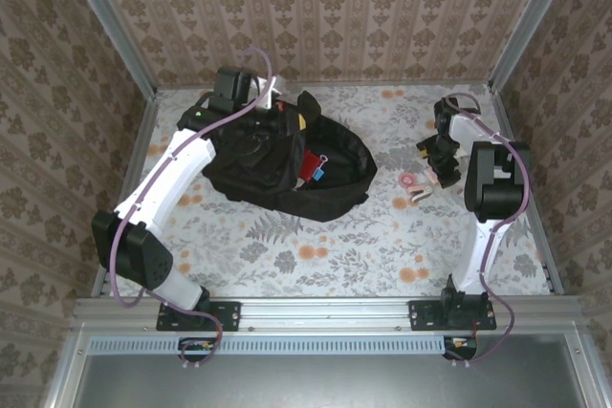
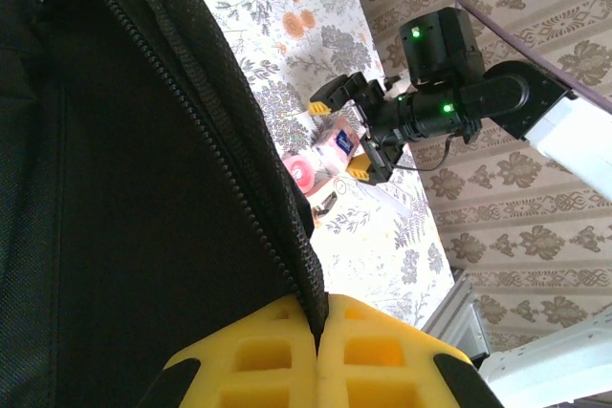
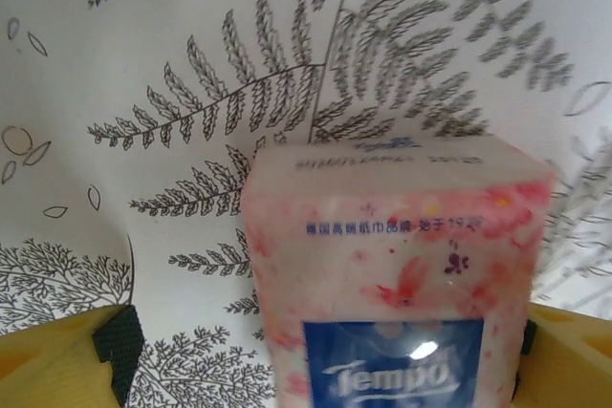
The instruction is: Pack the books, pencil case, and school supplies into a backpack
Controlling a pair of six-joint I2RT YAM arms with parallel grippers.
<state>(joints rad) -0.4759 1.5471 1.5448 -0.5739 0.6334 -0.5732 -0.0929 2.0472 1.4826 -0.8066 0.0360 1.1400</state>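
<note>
Tissue pack (image 3: 392,293) lay flat on the table (image 1: 335,246), right side. Right gripper (image 3: 316,358) stood over it with jaws apart, a yellow finger on each side: one clearly off the pack, the other just beside it, contact unclear.

Step in hand, as I read it, was grasping the pack. To do it well:
- centre the jaws so both pads meet the long sides together
- close gently, since the pack looked soft and would squash
- lift straight up before swinging toward the bag

Pink tape roll (image 2: 301,174) sat just beside the pack. A skewed close could nudge it.

Backpack (image 1: 287,164) lay just left of the middle of the table, mouth open upward. Left gripper (image 2: 318,332) was clamped together on its zip edge, holding the mouth open. It should hold there so the drop has room.

Inside the bag were something red and something blue near the middle. Rest was too dark to tell.
</note>
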